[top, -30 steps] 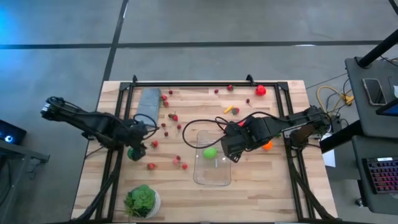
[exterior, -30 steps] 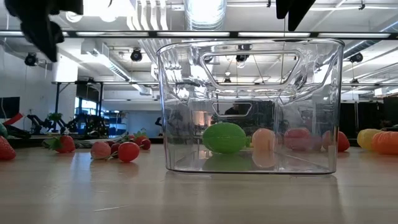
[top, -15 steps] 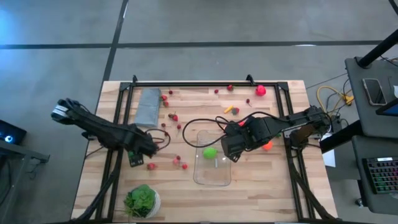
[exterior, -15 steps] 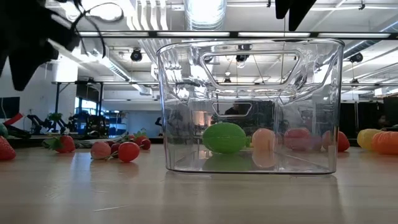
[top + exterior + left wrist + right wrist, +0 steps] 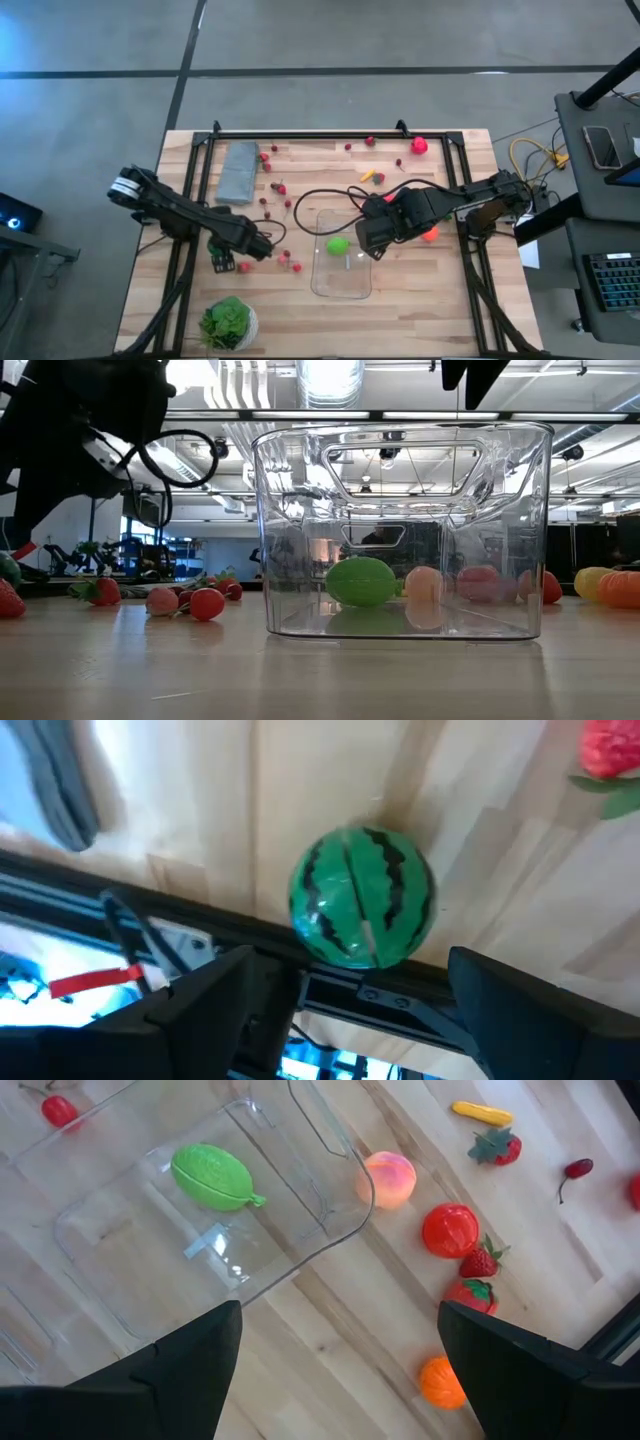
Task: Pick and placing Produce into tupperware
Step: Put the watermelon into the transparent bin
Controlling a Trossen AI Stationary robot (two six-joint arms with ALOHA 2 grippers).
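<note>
The tupperware (image 5: pixel 342 262) stands mid-table with one green piece (image 5: pixel 212 1177) lying on its floor. My right gripper (image 5: pixel 372 240) hangs open over its right side and holds nothing. A striped green ball (image 5: pixel 362 897) rests on the wood beside the black frame rail (image 5: pixel 380 1005) at the near left. My left gripper (image 5: pixel 226 258) hangs open above it, pointing steeply down, with a finger on either side and clear of it. A peach (image 5: pixel 388 1178), a red tomato (image 5: pixel 450 1230), strawberries and an orange piece (image 5: pixel 440 1380) lie right of the tupperware.
Small red berries (image 5: pixel 270 200) are scattered between the left arm and the tupperware. A grey-blue cloth (image 5: pixel 238 170) lies at the far left, and a potted plant (image 5: pixel 228 322) stands at the near left. Black frame rails run along the table's sides and far edge.
My left gripper has sunk toward the table and gone toward the near right. It has tipped over from nearly level to pointing steeply down over the striped ball. The left arm's elbow has swung in toward the table. The ball and the produce have stayed put.
</note>
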